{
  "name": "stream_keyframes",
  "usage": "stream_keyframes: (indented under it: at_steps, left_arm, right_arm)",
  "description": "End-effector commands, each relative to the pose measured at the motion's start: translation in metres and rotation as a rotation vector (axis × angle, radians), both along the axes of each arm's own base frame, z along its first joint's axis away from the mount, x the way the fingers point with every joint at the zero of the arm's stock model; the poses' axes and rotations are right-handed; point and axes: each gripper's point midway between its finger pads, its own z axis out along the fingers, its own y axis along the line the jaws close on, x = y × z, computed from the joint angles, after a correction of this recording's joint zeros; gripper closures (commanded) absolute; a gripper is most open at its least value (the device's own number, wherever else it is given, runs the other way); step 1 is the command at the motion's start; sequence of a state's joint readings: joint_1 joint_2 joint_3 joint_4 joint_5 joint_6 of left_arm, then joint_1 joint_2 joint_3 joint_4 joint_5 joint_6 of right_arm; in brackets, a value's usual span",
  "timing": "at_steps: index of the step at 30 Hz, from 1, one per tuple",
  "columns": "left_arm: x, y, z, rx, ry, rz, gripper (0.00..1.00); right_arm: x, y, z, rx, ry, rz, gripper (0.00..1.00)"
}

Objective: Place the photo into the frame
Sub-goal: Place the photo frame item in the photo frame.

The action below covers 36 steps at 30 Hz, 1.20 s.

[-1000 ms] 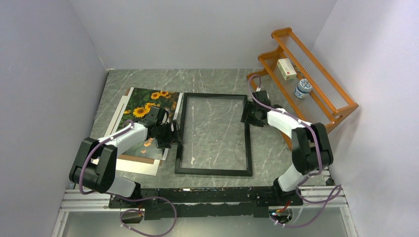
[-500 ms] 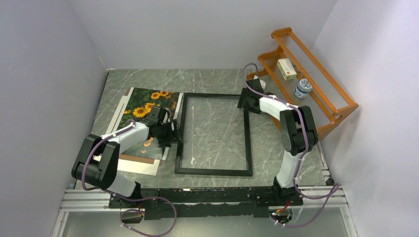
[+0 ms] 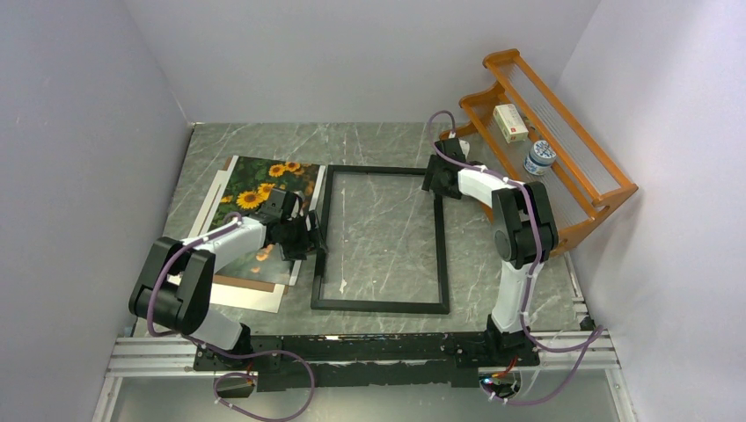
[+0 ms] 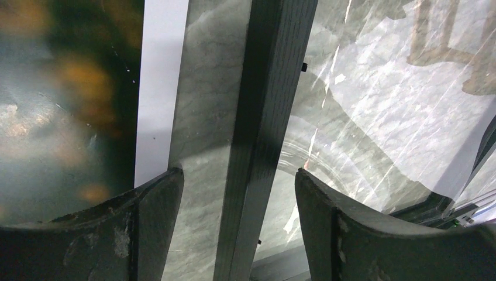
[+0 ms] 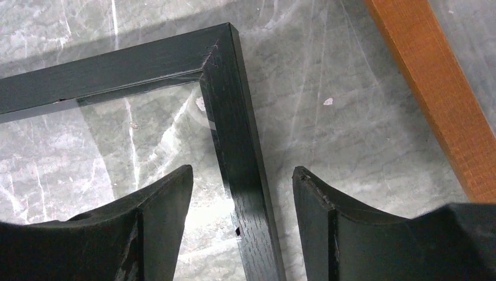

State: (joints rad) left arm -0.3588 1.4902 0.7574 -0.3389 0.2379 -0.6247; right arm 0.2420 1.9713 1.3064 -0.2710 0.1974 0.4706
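Note:
The black frame (image 3: pixel 378 306) lies flat in the middle of the table, the marble showing through its clear pane. The sunflower photo (image 3: pixel 264 180) lies to its left on a white mat (image 3: pixel 251 299). My left gripper (image 3: pixel 310 237) is open and straddles the frame's left rail (image 4: pixel 263 117), with a gap on both sides; the photo (image 4: pixel 58 105) is blurred beside it. My right gripper (image 3: pixel 434 180) is open over the right rail (image 5: pixel 234 129) just below the far right corner. Neither finger touches the rail.
An orange wooden rack (image 3: pixel 563 167) stands at the back right, holding a white box (image 3: pixel 510 123) and a blue-and-white jar (image 3: pixel 538 158). One of its rails (image 5: pixel 433 88) runs close to the right gripper. A brown board (image 3: pixel 237 283) peeks out under the photo.
My right arm has slid along the frame's right rail toward the far right corner. The left arm, the frame and the photo have stayed put.

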Motion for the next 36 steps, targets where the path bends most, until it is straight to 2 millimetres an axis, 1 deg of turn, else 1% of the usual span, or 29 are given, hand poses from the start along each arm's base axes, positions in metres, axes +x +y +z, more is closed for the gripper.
stream_keyframes:
  at_steps: [1,6,9,12,15,19,25,27,29,30,33,36]
  left_arm:
    - [0.003,0.001,-0.007,0.013,0.003,0.01,0.24]
    - [0.003,0.001,-0.006,0.014,0.003,0.011,0.24]
    - [0.003,0.002,-0.001,0.013,-0.011,0.013,0.24]
    - [0.002,0.002,0.007,0.004,-0.024,0.015,0.24]
    - [0.0,0.003,0.015,-0.001,-0.043,0.016,0.24]
    - [-0.005,0.005,0.022,0.0,-0.047,0.014,0.24]
    - [-0.015,0.011,0.019,0.022,-0.022,0.025,0.25]
    - [-0.017,0.011,0.017,0.021,-0.015,0.027,0.25]
    - [-0.018,0.01,0.016,0.015,-0.012,0.028,0.25]
    - [-0.019,0.01,0.015,0.012,-0.012,0.028,0.25]
    - [-0.019,0.009,0.013,0.007,-0.007,0.023,0.25]
    - [-0.02,0.008,0.012,0.004,-0.005,0.022,0.25]
  right_arm:
    - [0.015,-0.002,0.018,-0.016,-0.056,0.006,0.34]
    - [0.015,0.006,0.044,0.027,-0.086,0.022,0.32]
    - [0.006,0.008,0.064,0.06,-0.099,0.025,0.3]
    - [-0.016,0.012,0.077,0.112,-0.091,0.027,0.29]
    - [-0.048,0.015,0.081,0.16,-0.07,0.03,0.29]
    - [-0.101,0.01,0.075,0.165,-0.019,0.019,0.29]
    - [-0.186,-0.009,0.04,0.113,0.14,-0.014,0.29]
    - [-0.209,-0.013,0.032,0.107,0.182,-0.034,0.29]
    - [-0.229,-0.015,0.024,0.113,0.219,-0.049,0.3]
    - [-0.237,-0.014,0.024,0.122,0.228,-0.05,0.3]
    - [-0.254,-0.007,0.024,0.159,0.249,-0.037,0.36]
    - [-0.27,0.003,0.018,0.189,0.304,0.0,0.39]
